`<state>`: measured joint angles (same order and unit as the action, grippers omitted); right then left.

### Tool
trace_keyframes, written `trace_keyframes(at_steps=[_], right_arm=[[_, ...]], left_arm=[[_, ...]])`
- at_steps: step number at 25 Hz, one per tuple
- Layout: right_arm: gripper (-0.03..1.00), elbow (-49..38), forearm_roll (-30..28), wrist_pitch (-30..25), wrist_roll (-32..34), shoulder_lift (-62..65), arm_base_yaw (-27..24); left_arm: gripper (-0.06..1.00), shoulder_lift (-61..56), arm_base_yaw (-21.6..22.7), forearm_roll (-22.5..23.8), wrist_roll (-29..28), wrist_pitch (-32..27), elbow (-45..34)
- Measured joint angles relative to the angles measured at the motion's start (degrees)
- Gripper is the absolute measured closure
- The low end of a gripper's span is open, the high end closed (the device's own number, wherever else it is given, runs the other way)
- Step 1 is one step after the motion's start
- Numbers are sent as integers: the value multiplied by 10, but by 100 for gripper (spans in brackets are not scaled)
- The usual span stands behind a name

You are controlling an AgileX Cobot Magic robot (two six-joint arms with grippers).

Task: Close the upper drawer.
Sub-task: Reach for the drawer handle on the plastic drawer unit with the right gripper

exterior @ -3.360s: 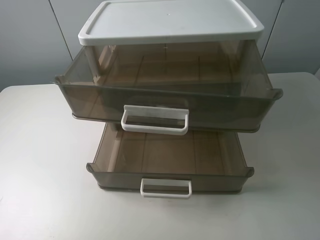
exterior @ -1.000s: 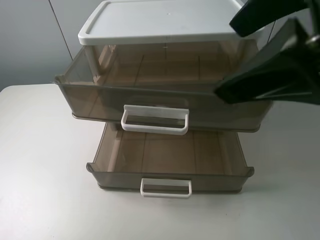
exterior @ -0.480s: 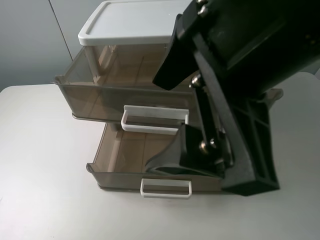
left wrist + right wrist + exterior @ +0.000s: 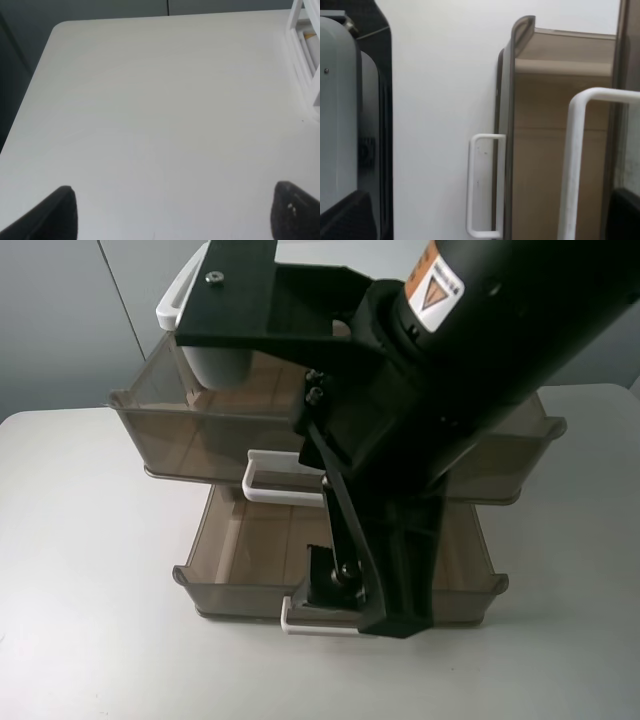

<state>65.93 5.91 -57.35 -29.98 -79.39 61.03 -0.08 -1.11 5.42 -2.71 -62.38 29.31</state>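
White table [image 4: 70, 570] holds the drawer unit [image 4: 185, 300], upper drawer [image 4: 170, 435] pulled out, right gripper [image 4: 485, 215] spread wide near its white handle [image 4: 577, 165]; best to push square on the front centre, while the left gripper [image 4: 172, 212] hangs spread over bare table.

We see the thick black right arm [image 4: 500, 360] with its orange-and-white warning label [image 4: 437, 285] running from the upper right of the high view and slanting down toward the lower middle. Its black right claw [image 4: 355, 600] points downward. In its own wrist view the dark fingertips [image 4: 342, 217] sit far apart, jaws spread wide. The black left claw [image 4: 177, 215] shows only two tips, likewise wide apart.
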Motion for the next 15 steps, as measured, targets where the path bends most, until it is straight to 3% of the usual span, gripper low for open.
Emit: trace_keyframes(at_steps=[15], right_arm=[[27, 8, -82, -43, 68, -29, 22]], left_arm=[[20, 0, 0, 0, 0, 0, 0]])
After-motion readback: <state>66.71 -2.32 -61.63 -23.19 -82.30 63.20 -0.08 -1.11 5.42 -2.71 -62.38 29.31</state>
